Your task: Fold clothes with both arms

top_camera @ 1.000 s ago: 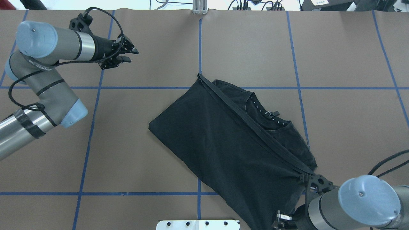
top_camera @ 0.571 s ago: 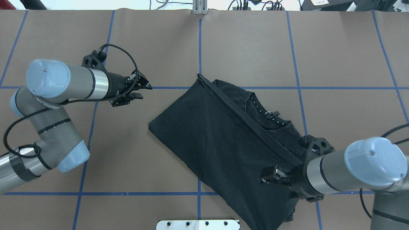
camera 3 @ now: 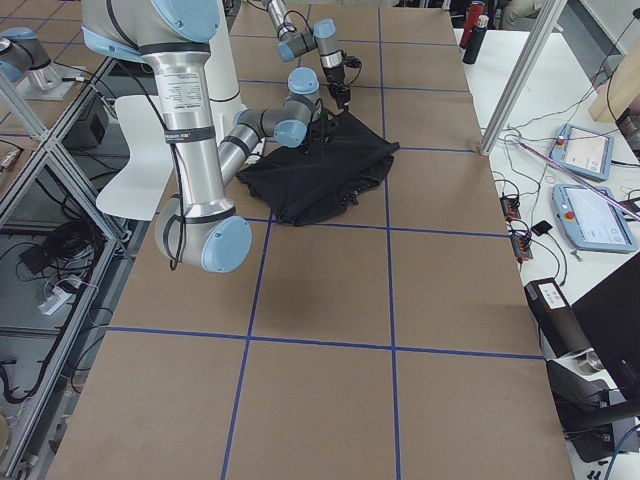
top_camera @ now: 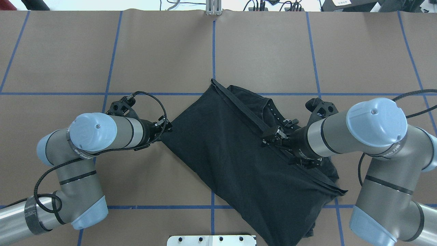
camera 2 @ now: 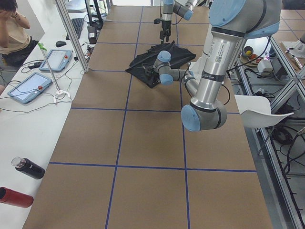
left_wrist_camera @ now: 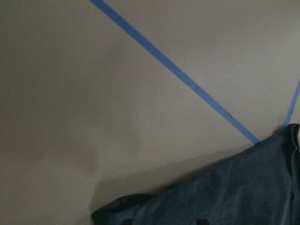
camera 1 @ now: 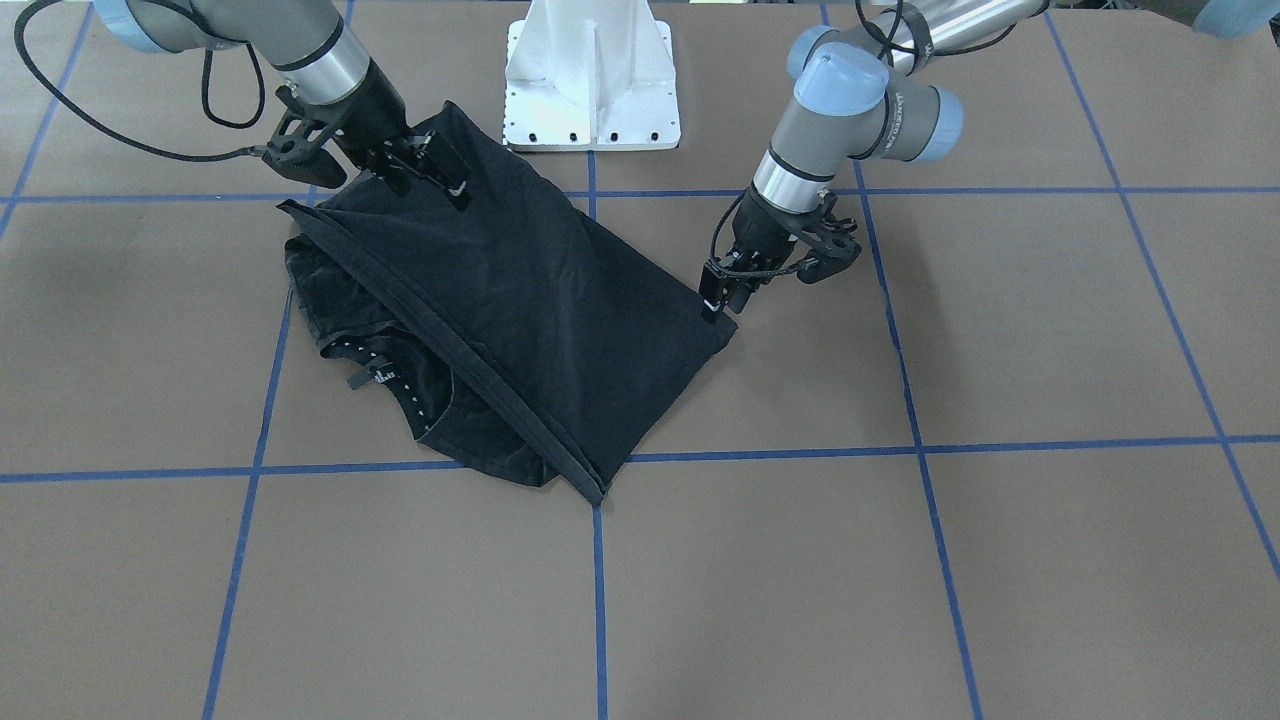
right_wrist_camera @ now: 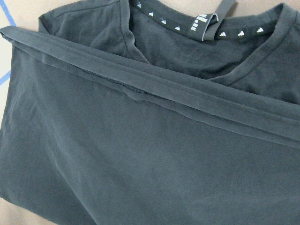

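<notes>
The black T-shirt [top_camera: 232, 150] lies folded over on the table, its hem band running diagonally and the collar [right_wrist_camera: 206, 26] showing past it. My left gripper [top_camera: 168, 127] sits low at the shirt's left corner [camera 1: 722, 303], fingers apart with nothing between them; its wrist view shows that corner [left_wrist_camera: 234, 197] at the bottom edge. My right gripper [top_camera: 273, 136] hovers open over the hem band near the collar [camera 1: 425, 175], and its wrist view looks straight down on the fabric [right_wrist_camera: 140, 154]. Small white prints show along the collar's neck tape.
The white mounting pedestal [camera 1: 592, 80] stands at the table's near edge behind the shirt. Blue tape lines [top_camera: 213, 51] grid the brown surface. A side bench holds tablets [camera 2: 28, 88] and bottles [camera 2: 28, 168], with a person [camera 2: 12, 28] seated there.
My left arm swung in from the far left down to the shirt's left corner. My right arm left the shirt's near right corner and moved over the hem near the collar.
</notes>
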You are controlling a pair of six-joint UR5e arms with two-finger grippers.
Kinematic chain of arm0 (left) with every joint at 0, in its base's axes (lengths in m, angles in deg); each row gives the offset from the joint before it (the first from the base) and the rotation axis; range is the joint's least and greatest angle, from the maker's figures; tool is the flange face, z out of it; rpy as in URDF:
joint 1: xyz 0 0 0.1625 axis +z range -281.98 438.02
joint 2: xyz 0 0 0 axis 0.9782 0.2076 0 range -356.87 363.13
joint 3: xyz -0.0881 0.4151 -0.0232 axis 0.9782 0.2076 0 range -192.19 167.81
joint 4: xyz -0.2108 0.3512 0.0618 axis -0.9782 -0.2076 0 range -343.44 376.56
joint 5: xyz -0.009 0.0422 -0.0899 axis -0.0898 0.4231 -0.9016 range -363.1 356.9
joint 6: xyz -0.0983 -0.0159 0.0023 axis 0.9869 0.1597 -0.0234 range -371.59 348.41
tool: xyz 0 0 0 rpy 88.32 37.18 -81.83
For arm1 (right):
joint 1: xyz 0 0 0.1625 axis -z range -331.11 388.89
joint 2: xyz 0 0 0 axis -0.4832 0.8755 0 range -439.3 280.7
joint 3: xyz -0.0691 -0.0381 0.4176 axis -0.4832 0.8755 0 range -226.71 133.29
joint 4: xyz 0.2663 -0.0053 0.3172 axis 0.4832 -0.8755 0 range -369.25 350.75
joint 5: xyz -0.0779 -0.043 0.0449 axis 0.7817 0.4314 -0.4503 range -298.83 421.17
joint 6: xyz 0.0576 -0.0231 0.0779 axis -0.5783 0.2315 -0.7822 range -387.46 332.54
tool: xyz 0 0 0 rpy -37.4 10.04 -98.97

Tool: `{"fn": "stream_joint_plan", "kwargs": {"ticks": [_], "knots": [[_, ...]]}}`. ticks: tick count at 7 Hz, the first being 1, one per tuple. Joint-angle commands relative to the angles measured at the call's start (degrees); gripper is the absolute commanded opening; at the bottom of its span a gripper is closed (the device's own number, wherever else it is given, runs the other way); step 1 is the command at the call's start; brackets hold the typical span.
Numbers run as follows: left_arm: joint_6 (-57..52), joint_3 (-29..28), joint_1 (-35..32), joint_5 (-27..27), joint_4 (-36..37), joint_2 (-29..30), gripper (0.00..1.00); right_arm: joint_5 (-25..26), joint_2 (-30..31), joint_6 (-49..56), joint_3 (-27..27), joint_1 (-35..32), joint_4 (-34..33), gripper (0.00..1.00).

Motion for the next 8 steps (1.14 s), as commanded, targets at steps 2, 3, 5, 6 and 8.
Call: {"fn": "stream_joint_plan", "kwargs": {"ticks": [2, 3, 5, 6, 8], "knots": [[-0.4, -3.3, 0.6, 0.3, -0.3, 0.5, 0.54, 0.0, -0.7, 0.0, 1.1, -0.2, 0.0, 1.00], [-0.5, -3.3, 0.6, 0.3, -0.3, 0.6, 0.52, 0.0, -0.7, 0.0, 1.3, -0.2, 0.0, 1.00], [0.0, -3.5, 0.5, 0.3, -0.3, 0.5, 0.25, -0.1, -0.8, 0.0, 1.6, -0.2, 0.0, 1.00], [-0.2, -3.4, 0.5, 0.3, -0.4, 0.5, 0.00, -0.1, -0.9, 0.0, 1.7, -0.1, 0.1, 1.00], [-1.6, -1.0, -0.5, 0.4, -0.3, 0.3, 0.00, 0.0, -1.2, 0.0, 1.8, -0.1, 0.1, 1.00]]}}
